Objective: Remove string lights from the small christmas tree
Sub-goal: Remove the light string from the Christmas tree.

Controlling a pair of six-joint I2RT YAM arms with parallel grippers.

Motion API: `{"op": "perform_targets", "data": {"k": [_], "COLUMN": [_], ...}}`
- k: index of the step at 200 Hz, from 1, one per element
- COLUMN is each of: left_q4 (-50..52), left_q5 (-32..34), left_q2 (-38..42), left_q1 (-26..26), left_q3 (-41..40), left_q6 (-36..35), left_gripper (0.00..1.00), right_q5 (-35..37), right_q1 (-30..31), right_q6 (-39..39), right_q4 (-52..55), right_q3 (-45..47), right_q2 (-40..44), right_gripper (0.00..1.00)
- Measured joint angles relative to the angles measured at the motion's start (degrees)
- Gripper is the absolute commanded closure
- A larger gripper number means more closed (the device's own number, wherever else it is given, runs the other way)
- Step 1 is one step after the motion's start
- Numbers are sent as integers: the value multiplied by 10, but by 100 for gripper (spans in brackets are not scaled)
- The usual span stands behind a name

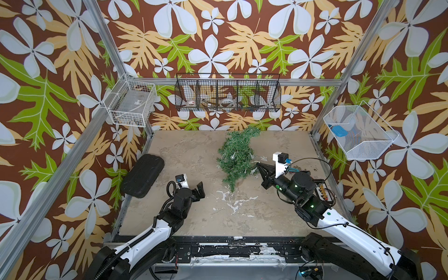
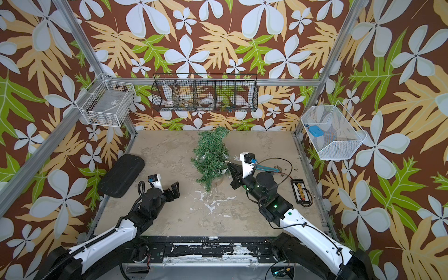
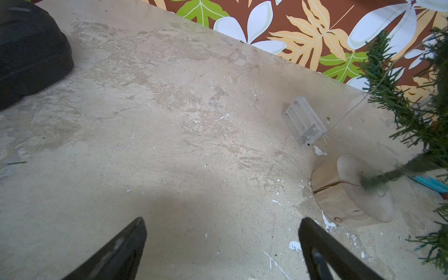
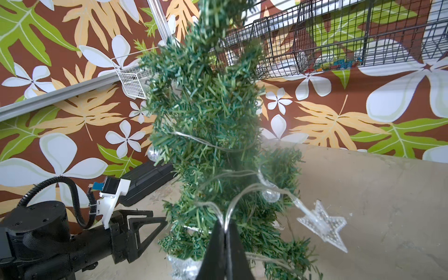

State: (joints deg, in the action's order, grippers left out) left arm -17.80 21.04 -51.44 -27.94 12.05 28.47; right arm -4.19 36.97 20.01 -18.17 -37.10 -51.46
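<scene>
In a top view the small dark-green tinsel christmas tree (image 1: 236,155) is seen mid-worktop (image 1: 184,150); by the left wrist the left claw (image 3: 224,220) is shown released; by the right wrist the pale-wired, clear star-and-globe string lights (image 4: 320,223), wound round the tree, are shown pinched in the clenched right claw (image 4: 225,226) and are best drawn off slowly, lest the tree be toppled.

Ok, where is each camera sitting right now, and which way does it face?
Top views: overhead above the robot's base, looking down on the table and small christmas tree; both arms, the left gripper and right gripper show.
Left wrist: low over the table, facing the tree's wooden base and a clear battery box; its open fingers show.
Right wrist: beside the tree, facing it; its gripper, shut on the string lights, and the left arm show.
Shared: every view holds the tree and black case.
</scene>
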Motion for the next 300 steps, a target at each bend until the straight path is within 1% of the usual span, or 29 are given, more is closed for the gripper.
{"op": "perform_targets", "data": {"k": [30, 43, 59, 75, 100, 126, 143, 185, 194, 221, 251, 300], "left_q4": [0, -1, 5, -2, -24, -55, -76, -112, -123, -154, -177, -231], "left_q5": [2, 15, 51, 54, 7, -48, -89, -195, -214, -241, -275, -306], "left_q2": [0, 0, 2, 9, 12, -6, -38, -139, -155, -199, -279, -378], "left_q1": [0, 0, 0, 2, 2, 1, -2, -7, -8, -9, -10, -10], "left_q3": [0, -2, -7, -23, -38, -21, -7, 45, 49, 62, 102, 139], "left_q6": [0, 3, 51, 79, 99, 104, 107, 108, 108, 108, 108, 124], "left_gripper": [0, 0, 0, 0, 1, 7, 10, 11, 11, 11, 12, 14], "right_q5": [11, 24, 50, 69, 76, 67, 51, 7, -2, -31, -44, -63], "right_q1": [0, 0, -1, -7, -42, -110, -146, -198, -204, -206, -216, -223], "right_q6": [-7, -7, -7, -7, 3, 25, 38, 55, 63, 71, 86, 95], "right_q4": [26, 38, 52, 66, 85, 103, 109, 108, 108, 107, 109, 120], "right_q3": [-48, -68, -88, -113, -148, -169, -188, -252, -263, -286, -312, -372], "right_q2": [-10, -17, -26, -38, -56, -68, -80, -145, -156, -183, -215, -260], "right_gripper": [100, 100, 100, 100, 100, 100, 100, 100, 100, 100, 100, 100]}}
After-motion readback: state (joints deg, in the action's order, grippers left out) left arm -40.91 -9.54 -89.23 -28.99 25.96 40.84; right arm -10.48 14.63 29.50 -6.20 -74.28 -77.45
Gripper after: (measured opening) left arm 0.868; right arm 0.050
